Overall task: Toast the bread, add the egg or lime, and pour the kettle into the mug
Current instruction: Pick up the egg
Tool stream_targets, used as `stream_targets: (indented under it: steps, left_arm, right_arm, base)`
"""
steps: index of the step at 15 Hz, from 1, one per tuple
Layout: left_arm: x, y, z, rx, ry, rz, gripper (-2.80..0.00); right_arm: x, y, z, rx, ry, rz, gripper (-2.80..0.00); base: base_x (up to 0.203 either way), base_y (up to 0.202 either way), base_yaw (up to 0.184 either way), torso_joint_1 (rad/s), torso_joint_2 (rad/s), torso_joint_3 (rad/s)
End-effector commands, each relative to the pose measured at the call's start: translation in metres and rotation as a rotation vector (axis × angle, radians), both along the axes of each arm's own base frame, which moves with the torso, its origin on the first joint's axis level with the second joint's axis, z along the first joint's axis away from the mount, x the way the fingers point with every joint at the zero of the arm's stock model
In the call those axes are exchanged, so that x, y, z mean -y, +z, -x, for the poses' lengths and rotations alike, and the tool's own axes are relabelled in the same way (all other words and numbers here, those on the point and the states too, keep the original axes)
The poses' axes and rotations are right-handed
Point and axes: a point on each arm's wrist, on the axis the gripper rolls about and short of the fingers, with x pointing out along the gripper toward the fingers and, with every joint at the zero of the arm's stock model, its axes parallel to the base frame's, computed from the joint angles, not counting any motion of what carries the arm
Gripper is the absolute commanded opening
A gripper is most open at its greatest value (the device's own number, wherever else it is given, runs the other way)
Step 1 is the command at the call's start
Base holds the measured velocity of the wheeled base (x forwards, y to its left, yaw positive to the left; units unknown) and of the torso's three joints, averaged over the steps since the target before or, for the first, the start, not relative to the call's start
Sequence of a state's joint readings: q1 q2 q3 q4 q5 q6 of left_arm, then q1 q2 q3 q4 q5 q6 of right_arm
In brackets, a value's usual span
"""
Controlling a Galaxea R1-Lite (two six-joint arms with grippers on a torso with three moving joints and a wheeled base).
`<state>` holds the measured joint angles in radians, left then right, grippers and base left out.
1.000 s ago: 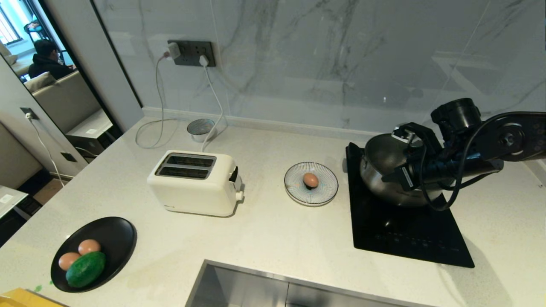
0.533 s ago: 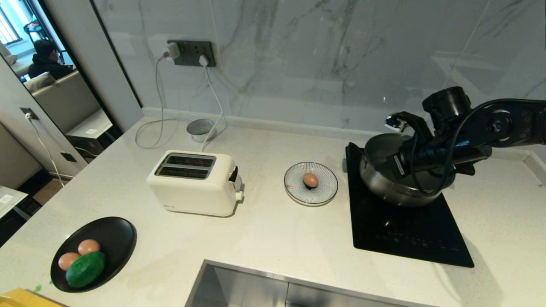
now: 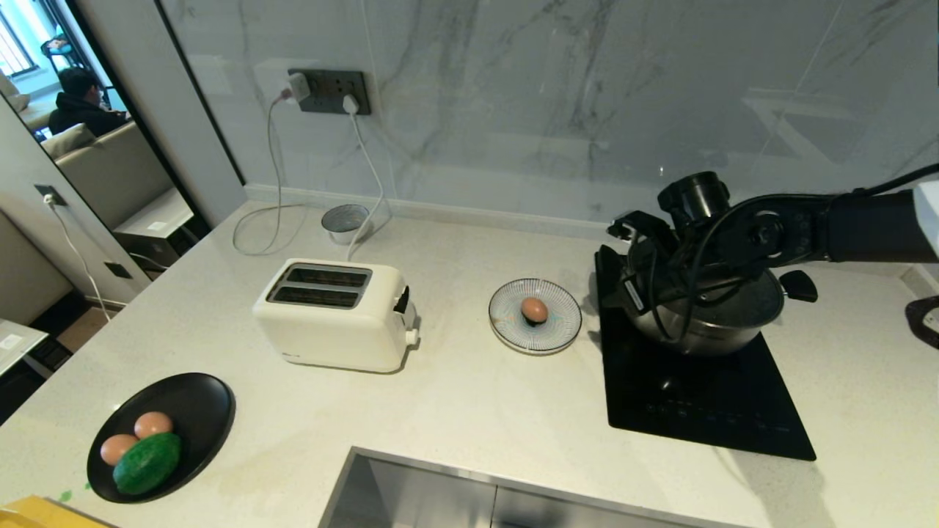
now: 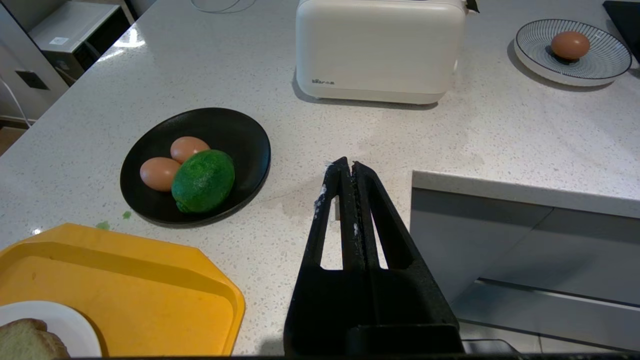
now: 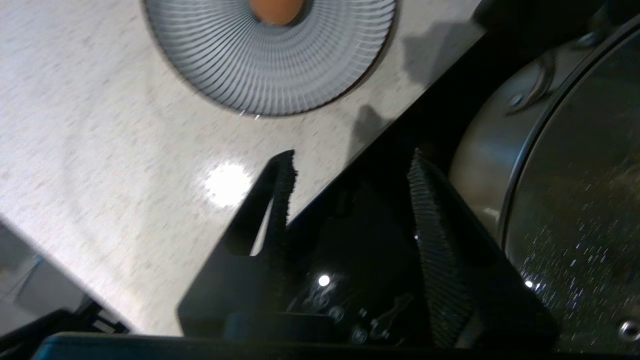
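A single egg (image 3: pixel 535 309) lies on a striped plate (image 3: pixel 565 330) between the toaster (image 3: pixel 334 312) and the cooktop. My right gripper (image 5: pixel 351 160) hangs open and empty over the cooktop's left edge, between that plate and the steel pot (image 3: pixel 704 323). The lime (image 4: pixel 203 180) rests with two eggs on a black plate (image 4: pixel 240 135) at the front left. A slice of bread (image 4: pixel 22 340) sits on a white plate on a yellow tray (image 4: pixel 125 295). My left gripper (image 4: pixel 346 162) is shut and parked over the counter's front. Kettle and mug are out of view.
The pot stands on a black induction cooktop (image 3: pixel 697 411) at the right. A cut-out in the counter opens at the front edge. A small striped cup (image 3: pixel 345 220) and plugged-in cables (image 3: pixel 275 183) lie by the back wall. A person sits far off at the left.
My right arm has swung left across the pot toward the striped plate, and its gripper has opened. Everything on the counter stays in place.
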<state>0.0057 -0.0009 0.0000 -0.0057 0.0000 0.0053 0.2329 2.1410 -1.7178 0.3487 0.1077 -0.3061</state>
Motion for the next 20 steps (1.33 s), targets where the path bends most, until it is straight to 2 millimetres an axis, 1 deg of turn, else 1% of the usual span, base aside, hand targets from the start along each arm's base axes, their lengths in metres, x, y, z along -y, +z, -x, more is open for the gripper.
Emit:
stream_targets:
  steps: [1,3,4,7,9,11,13,15,18,20]
  left_arm:
    - [0.0,0.0,0.0,0.001,0.001,0.0,-2.8]
    - [0.0,0.0,0.0,0.001,0.001,0.001,-2.8]
    - [0.0,0.0,0.0,0.001,0.001,0.0,-2.8]
    - [0.0,0.0,0.0,0.001,0.001,0.001,-2.8]
    - [0.0,0.0,0.0,0.001,0.001,0.001,-2.8]
    - [0.0,0.0,0.0,0.001,0.001,0.001,-2.8]
    - [0.0,0.0,0.0,0.001,0.0,0.001,-2.8]
    - [0.0,0.0,0.0,0.001,0.0,-0.001,-2.8]
    - [0.0,0.0,0.0,0.001,0.0,0.001,-2.8]
    - [0.0,0.0,0.0,0.001,0.0,-0.001,-2.8]
  right_arm:
    - [-0.01,-0.022,-0.023,0.003,-0.008,0.025,0.0]
    - [-0.015,-0.024,-0.037,0.033,-0.008,0.022,0.0]
    - [-0.017,-0.022,-0.04,0.048,-0.005,0.016,0.0]
    - [-0.023,-0.01,-0.042,0.095,0.004,-0.007,0.0]
    - [-0.032,-0.008,-0.041,0.105,0.023,-0.011,0.0]
    - [-0.041,-0.018,-0.045,0.111,0.036,-0.01,0.0]
    - [-0.051,-0.034,-0.053,0.132,0.043,-0.01,0.0]
    - [-0.056,-0.052,-0.061,0.138,0.031,0.005,0.0]
    - [-0.059,-0.058,-0.069,0.197,0.026,-0.014,0.0]
    - [-0.058,-0.05,-0.068,0.211,0.023,-0.021,0.0]
  base:
    - [0.0,0.0,0.0,0.0,0.0,0.0]
    - [0.0,0.0,0.0,0.0,0.0,0.0]
    - [0.0,0.0,0.0,0.0,0.0,0.0]
    - [0.0,0.0,0.0,0.0,0.0,0.0]
    - [0.0,0.0,0.0,0.0,0.0,0.0]
    - [0.0,0.0,0.0,0.0,0.0,0.0]
    - [0.0,0.0,0.0,0.0,0.0,0.0]
    - [0.0,0.0,0.0,0.0,0.0,0.0]
    - [0.0,0.0,0.0,0.0,0.0,0.0]
    - [0.0,0.0,0.0,0.0,0.0,0.0]
